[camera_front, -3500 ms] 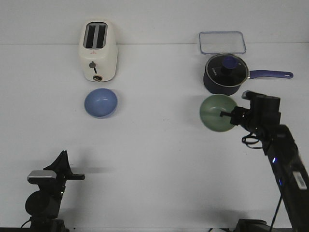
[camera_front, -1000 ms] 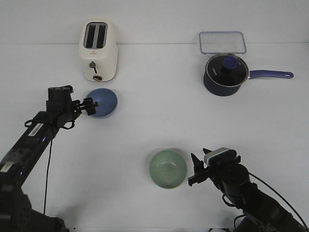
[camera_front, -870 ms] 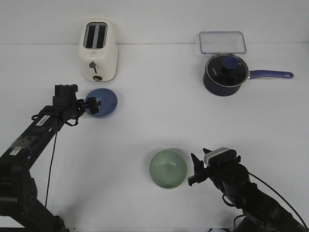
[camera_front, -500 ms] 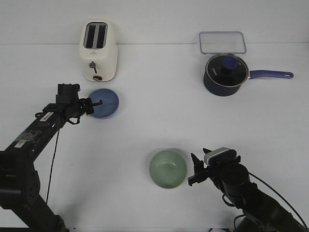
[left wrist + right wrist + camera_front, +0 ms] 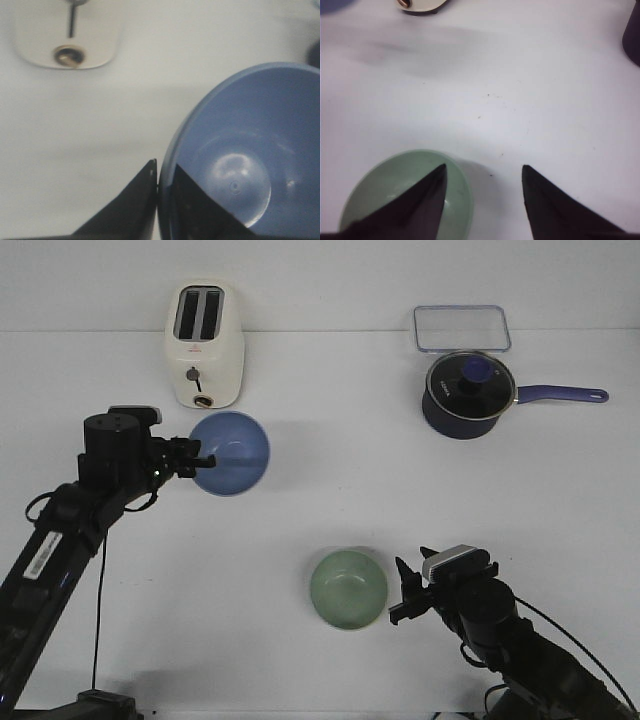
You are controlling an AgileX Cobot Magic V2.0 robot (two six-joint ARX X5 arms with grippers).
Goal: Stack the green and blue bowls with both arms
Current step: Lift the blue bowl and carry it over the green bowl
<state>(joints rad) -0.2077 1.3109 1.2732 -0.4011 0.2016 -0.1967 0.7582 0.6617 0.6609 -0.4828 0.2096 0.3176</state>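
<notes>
Blue bowl [image 5: 231, 452] now lifted, pinched by left pincer [image 5: 197, 462], right pincer [image 5: 402, 592] spread empty, one green bowl [image 5: 347, 589]

Bright, even light on the white table [image 5: 330, 490], soft faint shadows (wrist views slightly blurred up close).

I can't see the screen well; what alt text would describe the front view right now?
The left gripper grips the rim of a periwinkle blue bowl, near a cream toaster. A pale green bowl sits on the white table beside the open right gripper; a navy lidded saucepan stands far right.
</notes>
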